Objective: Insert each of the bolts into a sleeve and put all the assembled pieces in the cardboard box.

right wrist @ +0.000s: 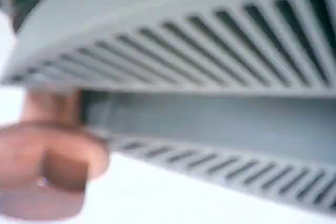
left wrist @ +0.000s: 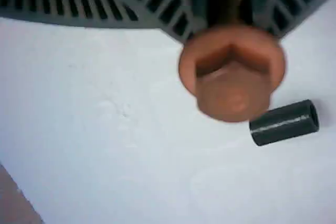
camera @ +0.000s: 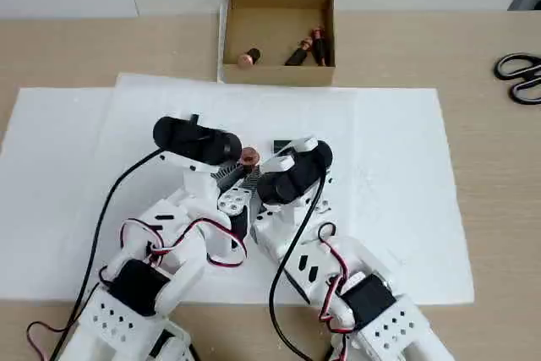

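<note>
A copper bolt [camera: 248, 156] hangs just above the white sheet at mid-table, where both arms meet. My left gripper [camera: 239, 168] is shut on its shaft. In the left wrist view the bolt's hex head [left wrist: 231, 74] faces the camera below dark ribbed fingers [left wrist: 131, 3]. A black sleeve [left wrist: 284, 123] lies loose on the sheet right beside it, and shows in the high view as a small dark piece [camera: 281, 144]. My right gripper [camera: 270, 173] sits close against the bolt from the other side. The bolt [right wrist: 47, 166] is blurred at the edge of the right wrist view.
The cardboard box [camera: 279, 73] stands at the back, past the sheet's far edge, with three copper-and-black pieces [camera: 297, 52] inside. Scissors [camera: 520, 76] lie at the far right on bare table. The white sheet [camera: 397, 175] spreads wide on both sides of the arms.
</note>
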Robot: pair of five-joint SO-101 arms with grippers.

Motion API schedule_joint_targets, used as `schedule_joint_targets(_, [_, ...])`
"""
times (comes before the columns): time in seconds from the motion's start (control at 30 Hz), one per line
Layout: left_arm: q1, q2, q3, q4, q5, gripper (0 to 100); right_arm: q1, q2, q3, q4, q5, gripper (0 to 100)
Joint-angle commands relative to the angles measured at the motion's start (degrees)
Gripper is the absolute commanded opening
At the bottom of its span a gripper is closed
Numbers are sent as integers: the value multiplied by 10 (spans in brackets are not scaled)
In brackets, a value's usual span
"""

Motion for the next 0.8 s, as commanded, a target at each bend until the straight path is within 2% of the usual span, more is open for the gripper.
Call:
schedule_joint_targets(0.0, [-4, 3, -11, 12, 0, 8, 14, -28, -11, -20, -1, 4])
schedule_joint_targets(0.2, [-4, 0, -12, 12, -2, 23, 14, -28, -10, -20, -1, 4])
schedule_joint_targets(0.43, [-5, -1, -46, 65, 2, 217, 14, -28, -10, -20, -1, 4])
schedule_joint_targets(0.77, [-29, -1, -160, 161, 2, 230, 15, -28, -10, -17, -1, 4])
